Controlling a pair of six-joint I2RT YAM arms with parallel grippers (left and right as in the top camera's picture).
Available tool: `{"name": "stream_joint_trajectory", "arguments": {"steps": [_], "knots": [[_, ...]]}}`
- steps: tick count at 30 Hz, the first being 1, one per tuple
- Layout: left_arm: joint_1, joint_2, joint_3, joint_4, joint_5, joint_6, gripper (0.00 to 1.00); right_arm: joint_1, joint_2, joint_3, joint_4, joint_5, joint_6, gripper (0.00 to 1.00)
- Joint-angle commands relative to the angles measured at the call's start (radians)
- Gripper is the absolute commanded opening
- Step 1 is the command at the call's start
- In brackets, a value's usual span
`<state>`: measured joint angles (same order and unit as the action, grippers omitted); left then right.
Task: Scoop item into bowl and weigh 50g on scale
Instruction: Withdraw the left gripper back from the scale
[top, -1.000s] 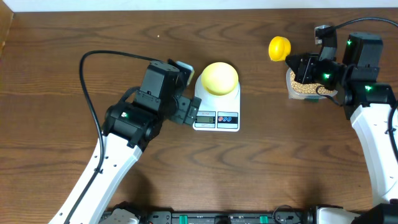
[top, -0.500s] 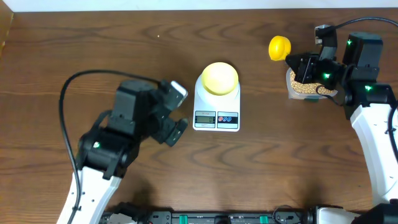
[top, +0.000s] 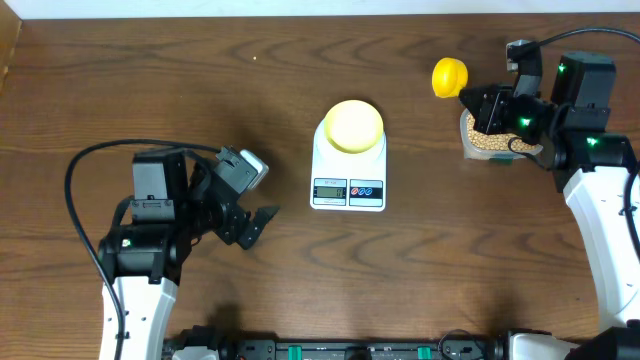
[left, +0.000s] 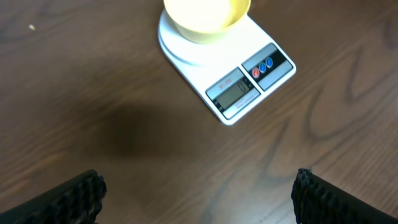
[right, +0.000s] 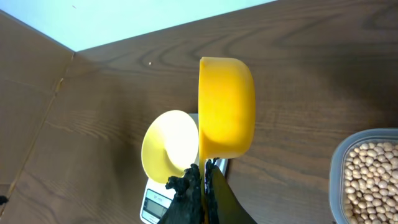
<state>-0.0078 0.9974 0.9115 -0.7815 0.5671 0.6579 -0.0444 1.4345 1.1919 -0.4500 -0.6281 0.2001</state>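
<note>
Backed wide-open left gripper (top: 258, 198) off, left of scale (top: 348, 190).
Clamping scoop (right: 227, 106) in right gripper (right: 203, 182) right of scale; gotta dip deep into beans (right: 370, 177), carry level.

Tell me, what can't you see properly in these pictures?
- Number on the scale display: too small overhead, blurry in the left wrist view.
- Inside of the yellow scoop: turned side-on in the right wrist view, so its contents are hidden.
- Clear tub: cut off by the right wrist view's edge; overhead, the right arm covers part.
</note>
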Motion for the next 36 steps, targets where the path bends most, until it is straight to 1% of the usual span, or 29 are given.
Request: {"name": "stream_joint_trajectory", "arguments": {"steps": [1,4,11,18,23,36], "knots": [[0.005,-0.004,-0.034,-0.002,0.095,0.060,0.97,-0.002,-0.010,0.021,-0.007,0.001,-0.015,0.01],[0.005,-0.004,-0.041,-0.002,0.145,0.094,0.98,-0.002,-0.010,0.021,-0.008,0.001,-0.015,0.01],[0.005,0.008,-0.041,0.005,0.072,0.094,0.98,-0.002,-0.010,0.021,-0.008,0.001,-0.015,0.01],[0.005,0.055,-0.041,0.043,0.072,0.094,0.98,-0.002,-0.010,0.021,-0.014,0.001,-0.015,0.01],[0.005,0.074,-0.041,0.042,0.072,0.094,0.98,-0.002,-0.010,0.021,-0.015,0.001,-0.015,0.01],[0.005,0.078,-0.041,0.042,0.072,0.094,0.97,-0.002,-0.010,0.021,-0.019,0.001,-0.016,0.01]]}}
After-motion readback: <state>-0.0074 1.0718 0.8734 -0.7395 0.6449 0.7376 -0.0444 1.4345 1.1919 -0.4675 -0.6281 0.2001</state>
